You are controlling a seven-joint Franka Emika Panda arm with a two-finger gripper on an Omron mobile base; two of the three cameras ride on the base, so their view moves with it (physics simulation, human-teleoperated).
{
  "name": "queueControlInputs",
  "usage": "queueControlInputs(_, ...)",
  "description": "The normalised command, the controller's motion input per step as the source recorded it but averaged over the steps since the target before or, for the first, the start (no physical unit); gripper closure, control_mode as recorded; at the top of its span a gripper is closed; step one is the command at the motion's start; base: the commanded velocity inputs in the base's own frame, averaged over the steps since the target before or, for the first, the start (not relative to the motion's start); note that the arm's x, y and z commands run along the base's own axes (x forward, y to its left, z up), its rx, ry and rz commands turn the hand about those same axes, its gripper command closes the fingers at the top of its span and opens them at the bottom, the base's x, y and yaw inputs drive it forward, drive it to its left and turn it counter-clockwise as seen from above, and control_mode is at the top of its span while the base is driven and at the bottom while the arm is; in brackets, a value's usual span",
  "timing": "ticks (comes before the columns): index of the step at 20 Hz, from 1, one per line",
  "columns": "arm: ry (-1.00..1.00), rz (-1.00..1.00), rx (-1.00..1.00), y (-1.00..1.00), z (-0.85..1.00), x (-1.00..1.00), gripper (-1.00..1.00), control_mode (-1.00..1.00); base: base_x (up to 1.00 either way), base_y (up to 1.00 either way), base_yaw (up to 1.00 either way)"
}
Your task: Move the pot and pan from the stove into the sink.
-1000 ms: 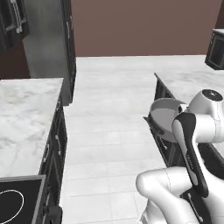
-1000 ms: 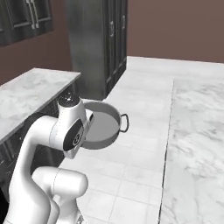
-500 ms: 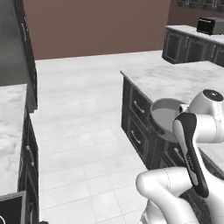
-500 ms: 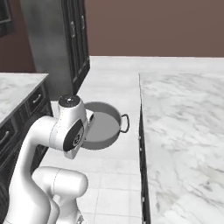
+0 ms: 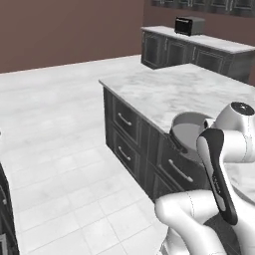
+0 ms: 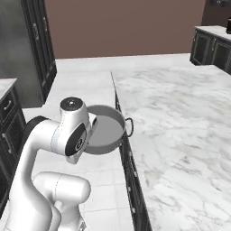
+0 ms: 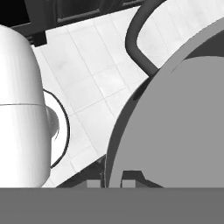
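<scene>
I hold the grey metal pot (image 5: 191,132) up in the air, in front of my arm and over the edge of a marble island. From the right base view the pot (image 6: 105,131) is level, and one loop handle (image 6: 130,127) points at the counter. In the hand view my gripper (image 7: 111,181) is shut on the pot's rim, with the pot (image 7: 179,127) to the right and its other loop handle (image 7: 138,35) above. The pan and the sink are out of view.
A white marble island counter (image 5: 169,89) (image 6: 180,117) on dark drawer cabinets (image 5: 132,137) stands straight ahead. A second dark counter along the back wall carries a black oven (image 5: 189,25). Tall dark cabinets (image 6: 27,45) stand at the left. Pale tiled floor (image 5: 60,149) lies open to the left.
The whole picture has swung as the base turned: the island counter has come in front of me. The pot stays in my gripper in the same pose.
</scene>
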Motion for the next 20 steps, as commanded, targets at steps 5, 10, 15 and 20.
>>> queueControlInputs(5,0.0,0.0,0.0,0.0,0.0,0.0,1.0,1.0,-0.49,0.0,-0.35)
queueControlInputs(10,0.0,0.0,0.0,0.0,0.0,0.0,1.0,1.0,-0.49,0.0,-0.35)
queueControlInputs(15,0.0,0.0,0.0,0.0,0.0,0.0,1.0,1.0,-0.36,0.0,-0.38)
queueControlInputs(20,0.0,0.0,0.0,0.0,0.0,0.0,1.0,1.0,-0.37,-0.01,-0.37)
